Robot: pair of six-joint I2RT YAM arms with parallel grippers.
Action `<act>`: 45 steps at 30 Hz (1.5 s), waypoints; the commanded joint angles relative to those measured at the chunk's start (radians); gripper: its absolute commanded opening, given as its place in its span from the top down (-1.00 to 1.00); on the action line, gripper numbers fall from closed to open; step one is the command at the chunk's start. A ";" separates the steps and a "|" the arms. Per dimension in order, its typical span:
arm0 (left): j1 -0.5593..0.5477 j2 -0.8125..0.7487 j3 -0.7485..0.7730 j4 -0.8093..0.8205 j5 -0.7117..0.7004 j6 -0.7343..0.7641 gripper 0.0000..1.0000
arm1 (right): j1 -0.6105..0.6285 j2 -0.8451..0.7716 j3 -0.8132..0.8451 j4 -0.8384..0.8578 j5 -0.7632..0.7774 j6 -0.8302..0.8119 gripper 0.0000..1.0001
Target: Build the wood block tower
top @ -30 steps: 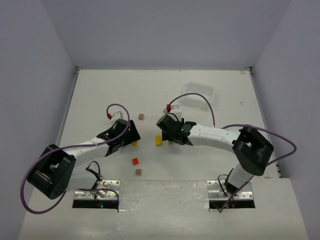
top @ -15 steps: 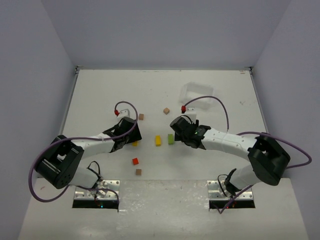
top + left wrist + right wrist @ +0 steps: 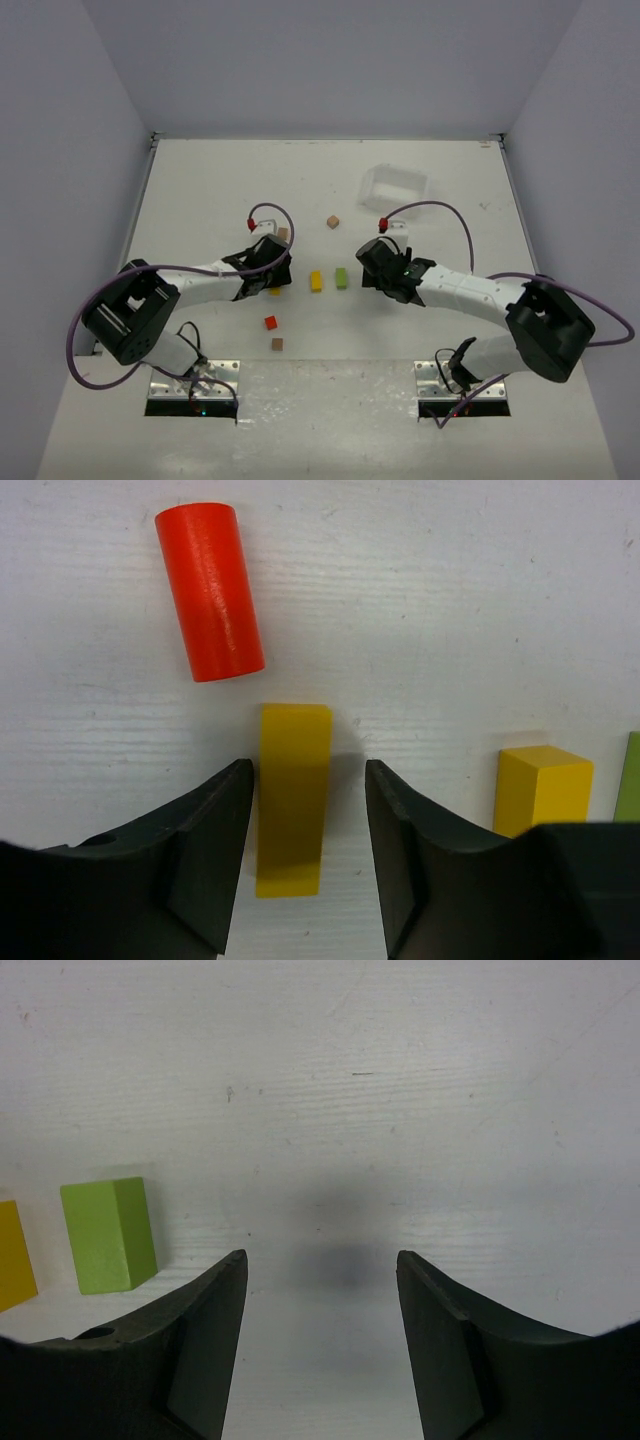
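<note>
No stack stands; the blocks lie loose on the white table. My left gripper (image 3: pixel 275 280) (image 3: pixel 308 780) is open and low over a flat yellow block (image 3: pixel 292 810), which lies between its jaws, nearer the left one. A red cylinder (image 3: pixel 210 590) (image 3: pixel 270 322) lies just beyond it. An upright yellow block (image 3: pixel 316 281) (image 3: pixel 540 785) and a green block (image 3: pixel 341 277) (image 3: pixel 108 1235) stand side by side mid-table. My right gripper (image 3: pixel 368 278) (image 3: pixel 320 1290) is open and empty, just right of the green block.
Two plain brown blocks (image 3: pixel 283 234) (image 3: pixel 332 222) lie farther back and another brown block (image 3: pixel 277 344) lies near the front. A clear plastic tray (image 3: pixel 393 185) stands at the back right. Purple cables loop above both wrists.
My right gripper has drawn back to the right, leaving the green block standing beside the upright yellow one. My left gripper has moved right over the flat yellow block.
</note>
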 commanded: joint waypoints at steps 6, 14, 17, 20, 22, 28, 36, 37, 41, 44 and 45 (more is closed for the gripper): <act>-0.056 0.020 0.009 -0.155 -0.043 -0.056 0.67 | -0.027 -0.077 -0.046 0.044 0.022 0.023 -0.23; -0.077 -0.069 0.148 -0.212 -0.071 0.060 0.95 | -0.035 -0.113 -0.056 0.062 0.007 -0.071 -0.28; -0.084 -0.092 0.220 -0.174 -0.030 0.204 1.00 | -0.043 -0.140 -0.069 0.061 0.002 -0.099 -0.36; -0.085 -0.086 0.293 -0.083 0.103 0.419 1.00 | -0.093 -0.178 -0.093 0.061 -0.050 -0.128 -0.77; -0.085 -0.076 0.350 -0.019 0.258 0.594 1.00 | -0.199 -0.208 -0.120 0.061 -0.138 -0.116 -0.96; -0.085 0.041 0.616 -0.144 0.734 1.022 1.00 | -0.306 -0.275 -0.141 0.030 -0.163 -0.115 -0.97; -0.090 0.267 1.016 -0.388 0.915 1.226 1.00 | -0.371 -0.284 -0.091 -0.102 -0.135 -0.077 -0.97; -0.090 0.301 1.071 -0.461 0.902 1.259 1.00 | -0.375 -0.287 -0.094 -0.119 -0.120 -0.064 -0.97; -0.090 0.359 1.158 -0.586 0.910 1.307 1.00 | -0.400 -0.290 -0.090 -0.188 -0.097 -0.009 -0.97; -0.090 0.354 1.098 -0.597 0.886 1.270 1.00 | -0.421 -0.288 -0.065 -0.265 -0.048 0.007 -0.97; -0.090 0.351 1.076 -0.601 0.863 1.255 1.00 | -0.428 -0.288 -0.059 -0.282 -0.040 0.009 -0.97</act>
